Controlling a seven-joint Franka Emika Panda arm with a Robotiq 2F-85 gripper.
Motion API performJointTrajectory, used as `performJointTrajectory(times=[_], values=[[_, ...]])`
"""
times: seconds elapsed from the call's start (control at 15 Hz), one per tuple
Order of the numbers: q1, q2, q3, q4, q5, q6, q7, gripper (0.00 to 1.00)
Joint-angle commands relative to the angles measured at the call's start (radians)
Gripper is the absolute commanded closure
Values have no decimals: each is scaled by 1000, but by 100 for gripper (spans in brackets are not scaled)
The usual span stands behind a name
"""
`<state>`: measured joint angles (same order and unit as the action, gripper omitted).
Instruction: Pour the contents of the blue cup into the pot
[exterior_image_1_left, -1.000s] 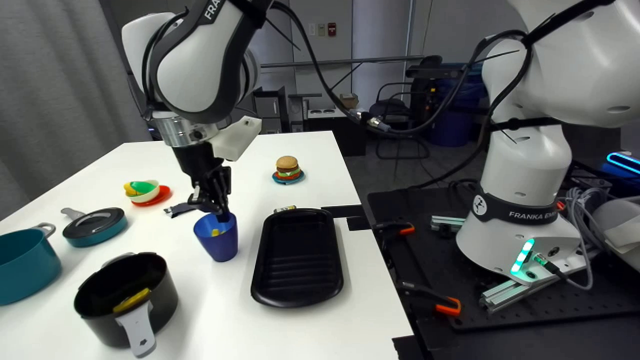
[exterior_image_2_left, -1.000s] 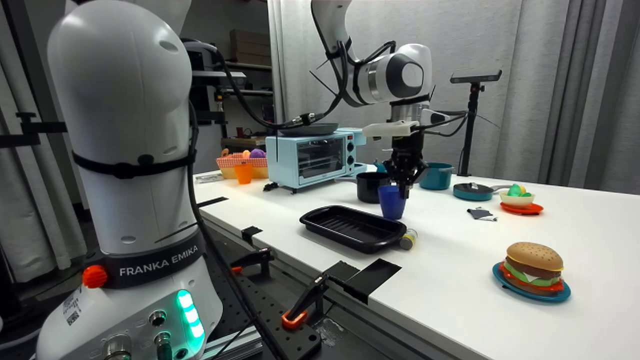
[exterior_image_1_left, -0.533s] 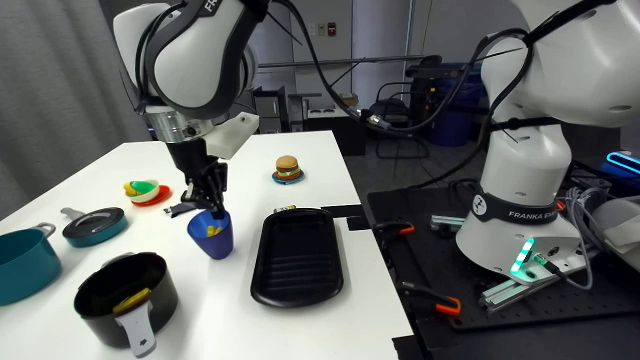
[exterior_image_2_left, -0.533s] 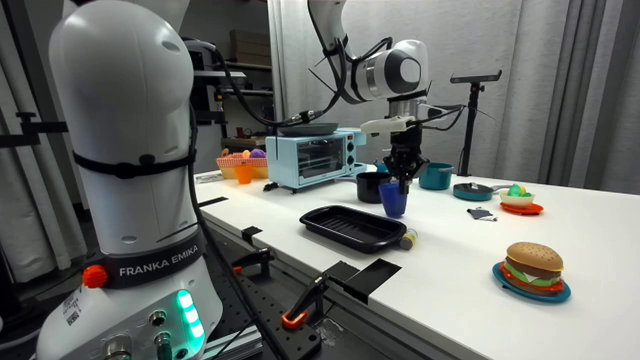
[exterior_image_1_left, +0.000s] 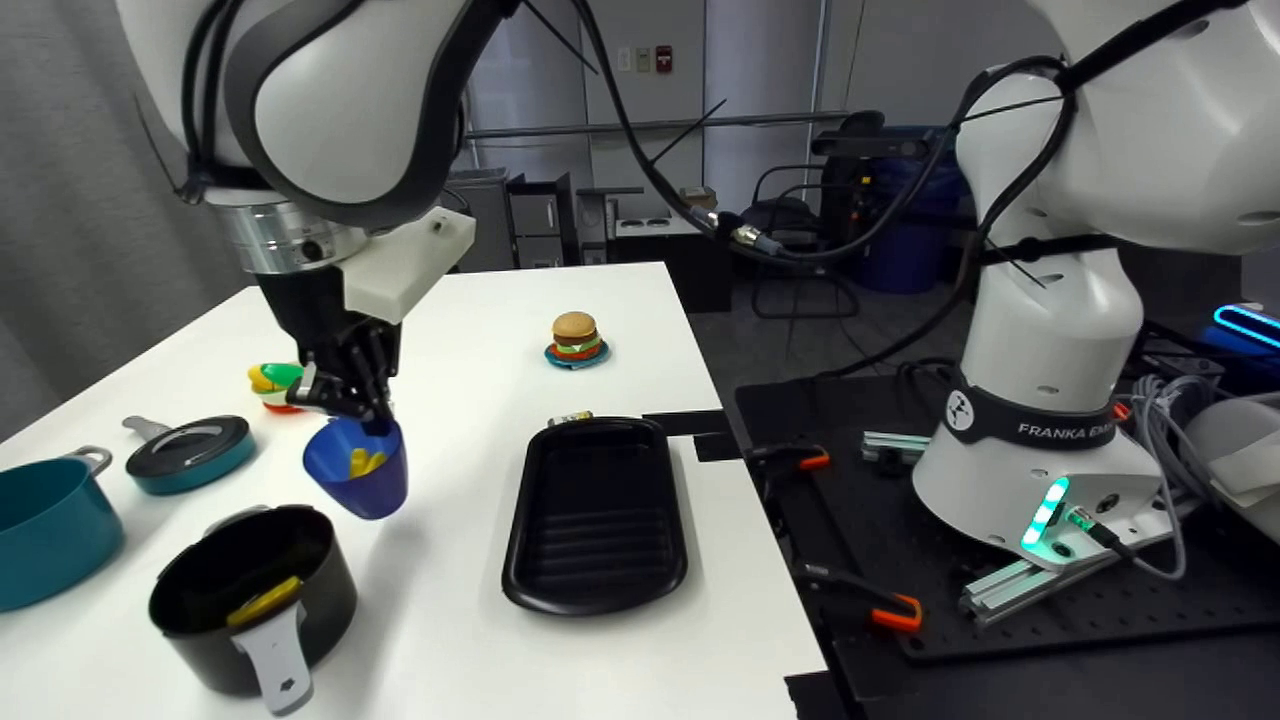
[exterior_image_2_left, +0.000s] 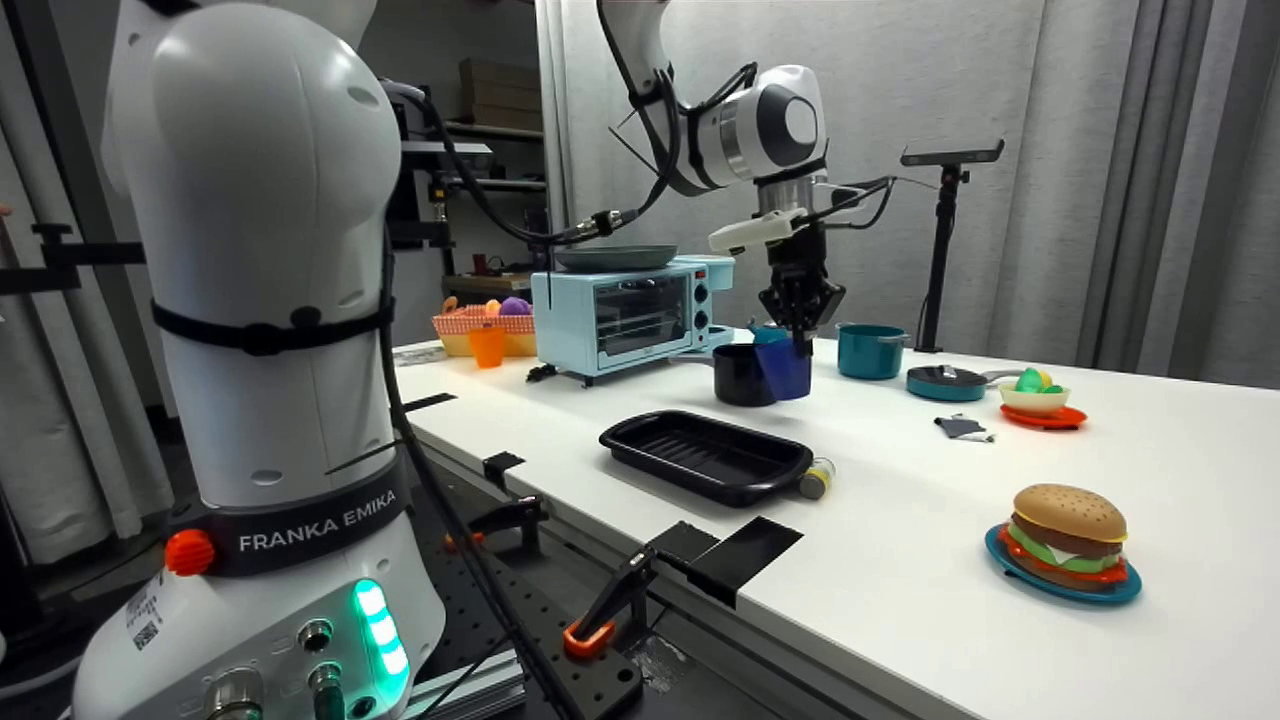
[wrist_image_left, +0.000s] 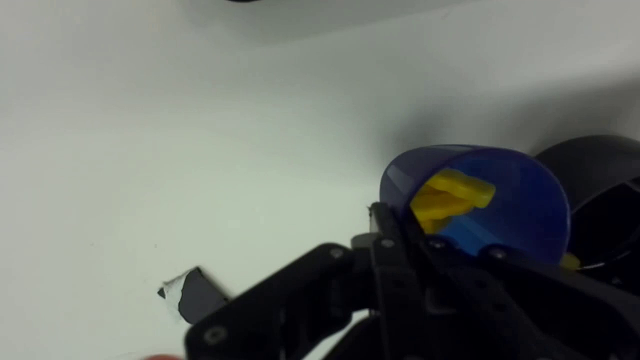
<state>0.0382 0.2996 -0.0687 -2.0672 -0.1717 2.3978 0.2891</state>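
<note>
While one of its fingers stands inside the mouth of the blue cup (exterior_image_1_left: 378, 490) and one stands outside, the gripper (wrist_image_left: 396, 212) is clenched on the wall of this cup, close to the rim. The cup is held in the air above the tabletop (exterior_image_1_left: 470, 650). It is tilted, and its mouth leans toward the black pot (exterior_image_1_left: 330, 600), which stands near to it. Inside the cup lie some yellow pieces (wrist_image_left: 445, 200); their exact number I cannot tell. One yellow item (exterior_image_1_left: 263, 601) lies also inside the black pot.

On another side of the cup is a tray (exterior_image_1_left: 595, 510), black and shallow, and a can (exterior_image_2_left: 817, 478) lies on its side just beside the tray; whether these two touch, I cannot tell. Farther from the gripper, a teal pot (exterior_image_1_left: 50, 530) and a pan (exterior_image_1_left: 190, 450) stand near each other. In an exterior view, a bowl (exterior_image_2_left: 1035, 402) with green and yellow things (exterior_image_2_left: 1029, 380) stands on a red plate (exterior_image_2_left: 1068, 417), and a scrap (exterior_image_2_left: 964, 428) of grey colour lies near to them. Well apart from the cup, a burger (exterior_image_2_left: 1068, 530) sits on a teal plate (exterior_image_2_left: 1118, 594). Toward one end of the tabletop there are an oven (exterior_image_2_left: 565, 325), with a dish (exterior_image_2_left: 617, 259) on its top, an orange cup (exterior_image_2_left: 487, 346) and a basket (exterior_image_2_left: 457, 345). At the back of an exterior view, a stand (exterior_image_2_left: 943, 250) rises in front of a curtain (exterior_image_2_left: 1090, 220). It is well apart from the cup.
</note>
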Motion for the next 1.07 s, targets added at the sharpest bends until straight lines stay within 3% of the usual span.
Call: performJointTrajectory(times=[0.0,0.53,1.0], values=[[54,-12,-32,40,-116,14,122,99],[104,-14,-59,82,-381,-44,269,99],[148,27,-33,83,-428,-54,280,99]])
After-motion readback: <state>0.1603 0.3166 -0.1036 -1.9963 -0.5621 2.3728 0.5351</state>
